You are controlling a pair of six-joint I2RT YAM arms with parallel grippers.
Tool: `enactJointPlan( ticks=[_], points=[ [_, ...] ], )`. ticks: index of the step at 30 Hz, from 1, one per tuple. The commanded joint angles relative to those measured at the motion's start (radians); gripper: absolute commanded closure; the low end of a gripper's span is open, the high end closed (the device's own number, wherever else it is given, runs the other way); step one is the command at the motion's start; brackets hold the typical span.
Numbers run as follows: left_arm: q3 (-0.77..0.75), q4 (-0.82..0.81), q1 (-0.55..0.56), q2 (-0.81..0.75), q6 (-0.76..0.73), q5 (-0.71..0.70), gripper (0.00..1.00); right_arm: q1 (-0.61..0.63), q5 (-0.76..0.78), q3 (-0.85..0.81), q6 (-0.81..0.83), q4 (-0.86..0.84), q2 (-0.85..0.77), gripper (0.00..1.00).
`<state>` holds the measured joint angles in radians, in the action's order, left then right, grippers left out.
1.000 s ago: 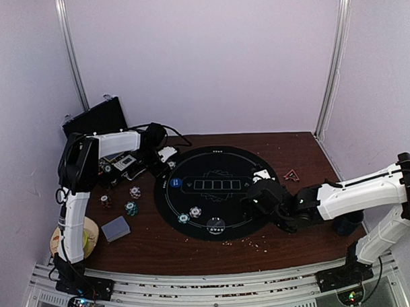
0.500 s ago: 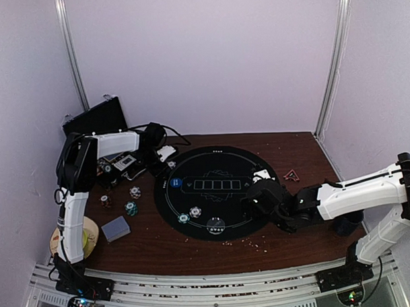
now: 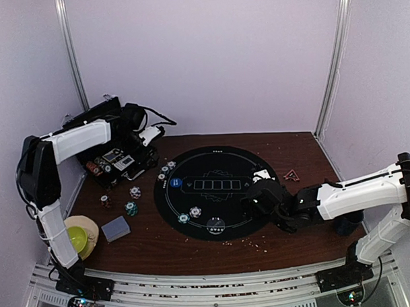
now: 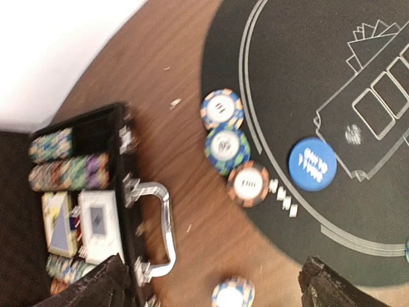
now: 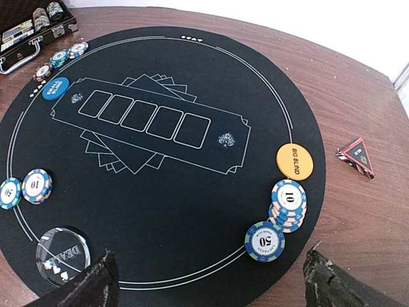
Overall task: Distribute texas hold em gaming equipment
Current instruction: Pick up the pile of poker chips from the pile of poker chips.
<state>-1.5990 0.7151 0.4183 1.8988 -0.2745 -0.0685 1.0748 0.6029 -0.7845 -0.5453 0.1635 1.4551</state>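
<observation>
Three striped poker chips (image 4: 227, 148) lie in a row at the mat's left edge beside a blue button disc (image 4: 312, 164); a fourth chip (image 4: 233, 293) sits on the wood. My left gripper (image 4: 216, 283) hovers open above them with nothing between its fingers, and in the top view this gripper (image 3: 150, 135) is by the case. My right gripper (image 5: 208, 281) stands open over the mat's near right. Ahead of it are a stack of 10 chips (image 5: 289, 203), a 50 chip (image 5: 264, 241) and an orange button disc (image 5: 294, 160). The deck of cards (image 3: 115, 229) rests on the wood.
The open black case (image 3: 110, 140) holds chip rows and cards at the back left. Loose chips (image 3: 131, 208) lie on the wood left of the round black mat (image 3: 215, 160). A clear dealer disc (image 5: 62, 251), a red triangular piece (image 5: 356, 157) and a yellow-green bowl (image 3: 76, 235) are also there.
My left gripper went from shut to open, then rose and swung back left toward the case, leaving chips at the mat's left edge. The right arm stayed still.
</observation>
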Motion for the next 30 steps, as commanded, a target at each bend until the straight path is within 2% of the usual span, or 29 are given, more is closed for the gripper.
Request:
enactJointPlan(
  ticks=[1, 7, 11, 18, 30],
  points=[
    [0.158, -0.039, -0.076, -0.116, -0.003, 0.0, 0.02, -0.004, 0.01, -0.006, 0.008, 0.0, -0.011, 0.0],
    [0.361, -0.096, -0.25, -0.265, -0.011, 0.095, 0.02, -0.004, 0.005, 0.0, 0.007, -0.001, -0.025, 0.0],
    [0.444, -0.106, -0.32, -0.348, -0.026, 0.129, 0.02, -0.001, 0.002, -0.001, 0.007, 0.001, -0.025, 0.0],
    [0.556, -0.1, -0.363, -0.414, -0.045, 0.148, 0.02, 0.002, 0.001, 0.003, 0.006, 0.005, -0.045, 0.0],
    [0.599, -0.091, -0.435, -0.371, -0.068, 0.22, 0.06, 0.007, 0.004, 0.005, 0.007, 0.007, -0.055, 0.0]
  ],
)
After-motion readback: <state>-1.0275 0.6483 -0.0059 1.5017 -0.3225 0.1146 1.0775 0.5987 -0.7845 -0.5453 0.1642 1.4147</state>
